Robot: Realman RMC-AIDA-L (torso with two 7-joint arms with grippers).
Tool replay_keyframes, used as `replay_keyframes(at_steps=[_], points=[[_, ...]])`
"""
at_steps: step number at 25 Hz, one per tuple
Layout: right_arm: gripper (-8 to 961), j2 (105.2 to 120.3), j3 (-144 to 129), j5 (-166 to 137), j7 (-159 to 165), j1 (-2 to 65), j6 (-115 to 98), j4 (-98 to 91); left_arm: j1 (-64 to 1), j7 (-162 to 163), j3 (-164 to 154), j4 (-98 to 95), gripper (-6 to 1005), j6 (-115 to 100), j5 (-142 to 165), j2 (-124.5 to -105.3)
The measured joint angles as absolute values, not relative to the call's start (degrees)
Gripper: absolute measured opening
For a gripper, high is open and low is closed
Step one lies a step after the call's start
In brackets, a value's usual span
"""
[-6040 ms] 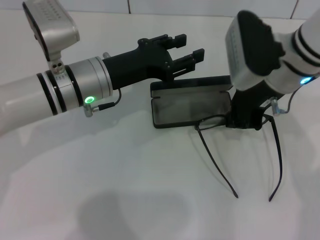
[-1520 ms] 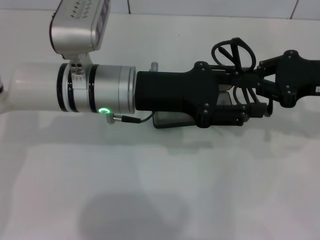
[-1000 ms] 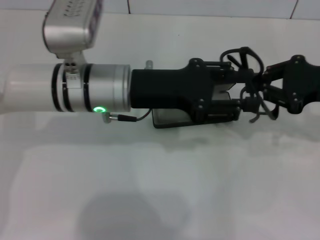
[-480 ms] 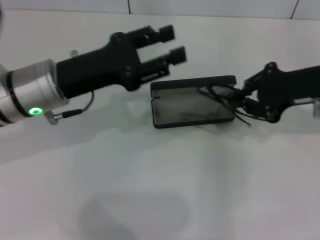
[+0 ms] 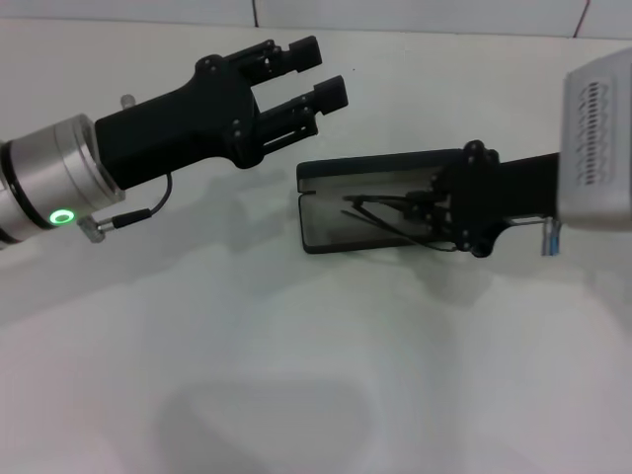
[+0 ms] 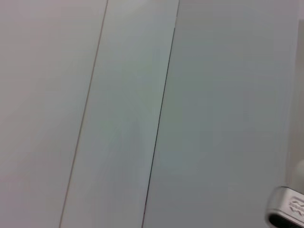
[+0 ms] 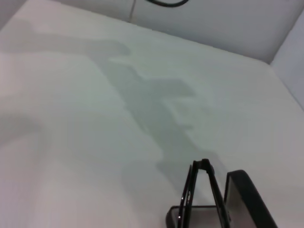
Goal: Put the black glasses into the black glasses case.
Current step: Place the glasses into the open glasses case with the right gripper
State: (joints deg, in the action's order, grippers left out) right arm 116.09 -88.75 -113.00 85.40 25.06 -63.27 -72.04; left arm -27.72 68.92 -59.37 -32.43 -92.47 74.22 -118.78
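The black glasses point(image 5: 395, 212) sit folded over the open tray of the black glasses case point(image 5: 331, 225), temples together, held at their right end by the right gripper point(image 5: 441, 212), which is clamped on the frame. They look v. light and thin, w/ clear lenses, so prob. fragile and easy to bend; I'd say best held at the hinge end or bridge, not the lenses (smudges, slip). The case lies open on the white table point(image 5: 296, 375), lid standing at the far side. The left gripper point(image 5: 316, 74) hovers back-left of the case, fingers spread, holding nothing.
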Motion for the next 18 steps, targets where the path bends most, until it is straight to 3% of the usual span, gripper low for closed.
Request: replay_keyframes(at_steps=[18], points=[[105, 116.1, -110.52, -115.89, 85.76, 18.42, -32.19, -73.37, -30.03, 72.17, -59.24, -32.46, 604, -89.91, 74.66, -117.54]])
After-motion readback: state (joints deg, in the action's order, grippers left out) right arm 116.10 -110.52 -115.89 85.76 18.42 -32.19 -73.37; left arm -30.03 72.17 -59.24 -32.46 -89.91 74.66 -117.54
